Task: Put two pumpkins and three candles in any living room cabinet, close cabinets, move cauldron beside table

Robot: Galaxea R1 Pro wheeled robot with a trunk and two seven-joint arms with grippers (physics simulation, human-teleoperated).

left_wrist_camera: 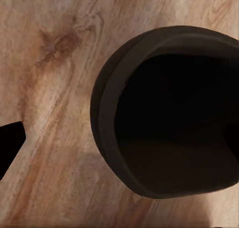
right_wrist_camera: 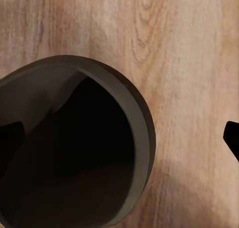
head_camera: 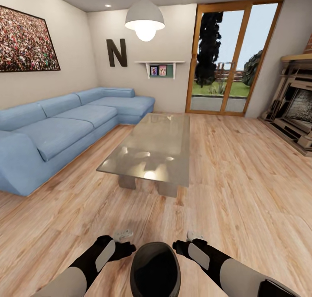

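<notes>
The round black cauldron is at the bottom centre of the head view, mouth up, over the wood floor between my two forearms. My left gripper is at its left rim and my right gripper at its right rim. In the left wrist view the cauldron lies between the spread fingers of the left gripper, with one dark fingertip outside it. The right wrist view shows the cauldron the same way within the right gripper. Both look open. The glass-topped table stands a short way ahead.
A blue corner sofa lines the left wall. A stone fireplace is at the right, and a wood-framed glass door at the back. A pendant lamp hangs over the table. Open wood floor stretches to the table's right.
</notes>
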